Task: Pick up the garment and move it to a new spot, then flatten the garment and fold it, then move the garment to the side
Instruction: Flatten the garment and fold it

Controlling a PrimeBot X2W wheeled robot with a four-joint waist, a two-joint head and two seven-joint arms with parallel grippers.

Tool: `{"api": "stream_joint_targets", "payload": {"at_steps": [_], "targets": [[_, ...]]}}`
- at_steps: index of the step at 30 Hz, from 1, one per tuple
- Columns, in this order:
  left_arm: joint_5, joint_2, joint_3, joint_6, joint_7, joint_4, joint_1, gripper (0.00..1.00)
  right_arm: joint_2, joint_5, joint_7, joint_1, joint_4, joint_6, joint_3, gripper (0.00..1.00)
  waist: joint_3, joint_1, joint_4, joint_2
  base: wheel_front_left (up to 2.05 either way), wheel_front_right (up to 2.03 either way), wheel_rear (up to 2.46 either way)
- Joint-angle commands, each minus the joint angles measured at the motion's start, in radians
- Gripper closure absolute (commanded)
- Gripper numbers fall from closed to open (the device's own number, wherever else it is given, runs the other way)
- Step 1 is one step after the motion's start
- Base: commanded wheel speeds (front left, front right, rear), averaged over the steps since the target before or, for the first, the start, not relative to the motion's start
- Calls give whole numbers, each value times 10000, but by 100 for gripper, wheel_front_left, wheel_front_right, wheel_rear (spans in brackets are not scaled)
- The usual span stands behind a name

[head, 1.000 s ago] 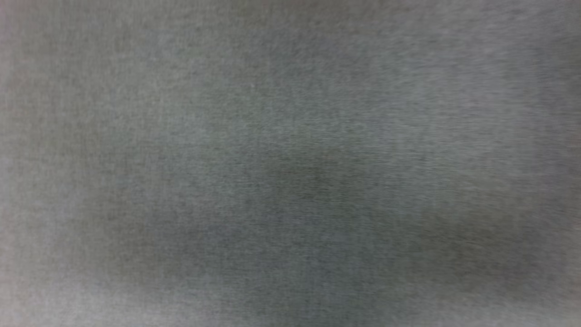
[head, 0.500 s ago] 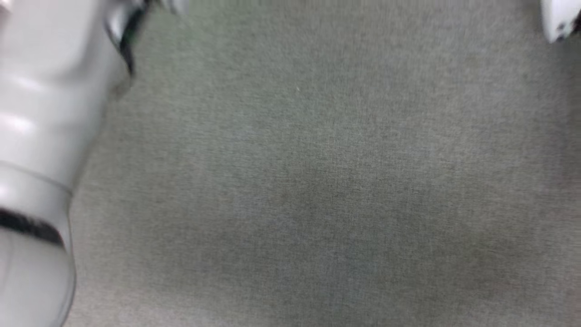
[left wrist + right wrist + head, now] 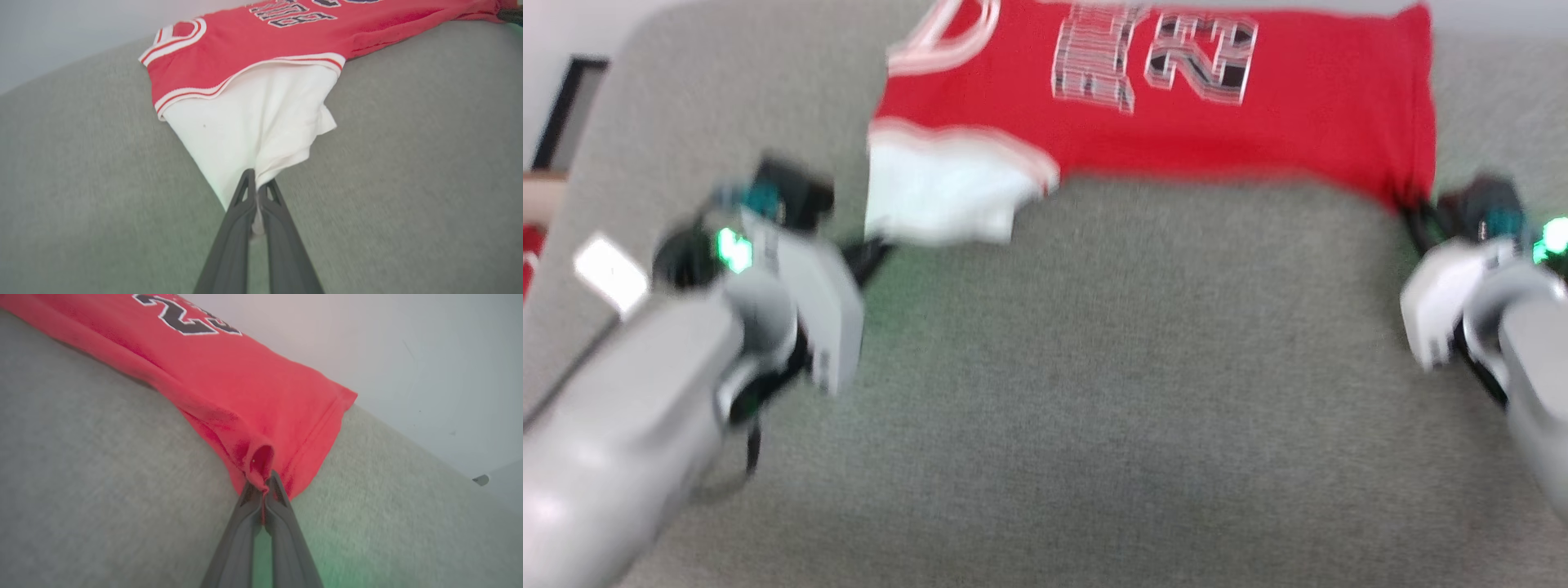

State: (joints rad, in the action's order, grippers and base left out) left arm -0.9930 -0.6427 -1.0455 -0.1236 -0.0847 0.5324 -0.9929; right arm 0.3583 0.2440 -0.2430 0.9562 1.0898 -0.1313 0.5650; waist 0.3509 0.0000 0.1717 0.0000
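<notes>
The garment (image 3: 1176, 122), a red shirt with dark lettering and numerals on it and a white sleeve edged in striped trim, lies stretched sideways along the far part of the grey padded surface (image 3: 1094, 367), its upper part cut off by the top of the head view. Its near edge is pulled taut between two holds. The left gripper (image 3: 256, 185) is clenched on the loose end of the white sleeve, which bunches into a cone where it enters the closed fingers. The right gripper (image 3: 265, 482) is pinched just as tight on a puckered fold of red cloth near the hem corner. By my reading the work sits in its early stretch: the shirt is grasped at both ends and looks to be in the middle of being carried or drawn out flat (the blur in the head view suggests motion, though it cannot tell me which way). I see no deliberate fold, so flattening, folding and the final shift to the side all appear to remain. Counted: one garment, one white sleeve in sight, two grippers, one grey surface.
</notes>
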Motion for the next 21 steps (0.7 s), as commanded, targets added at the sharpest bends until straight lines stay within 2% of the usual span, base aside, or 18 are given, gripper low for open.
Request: {"api": "stream_joint_targets", "payload": {"at_steps": [1,3,7,10,13,17,21], "targets": [[-193,-277,-47,135,-124,-409,505,100,368,359,130,-464,-297,10,280,100,-984,0,-177,0,0,0,0],[-495,-811,-157,476,-406,-1368,1344,100,716,1117,509,-1478,-1116,10,846,100,-1218,0,-218,0,0,0,0],[-1060,-1994,-248,1554,-740,-3455,2872,100,1876,2551,1238,-3295,-3252,10,1311,100,-1449,0,-311,0,0,0,0],[-1447,-2771,-336,2420,-884,-4762,3936,100,2604,3177,1716,-4623,-4807,10,1102,100,-1529,0,-384,0,0,0,0],[-1858,-3384,-352,3210,-837,-5951,4777,100,3054,3523,2191,-6062,-6145,10,539,100,-1543,0,-433,0,0,0,0],[-2290,-3987,-498,4046,-858,-7099,5736,100,3131,3506,2786,-7997,-7695,10,-563,100,-1496,0,-445,0,0,0,0],[-2730,-4461,-513,4801,-790,-7970,6407,100,2718,3080,3660,-9820,-9189,4,-1782,100,-1375,0,-464,0,0,0,0]]}}
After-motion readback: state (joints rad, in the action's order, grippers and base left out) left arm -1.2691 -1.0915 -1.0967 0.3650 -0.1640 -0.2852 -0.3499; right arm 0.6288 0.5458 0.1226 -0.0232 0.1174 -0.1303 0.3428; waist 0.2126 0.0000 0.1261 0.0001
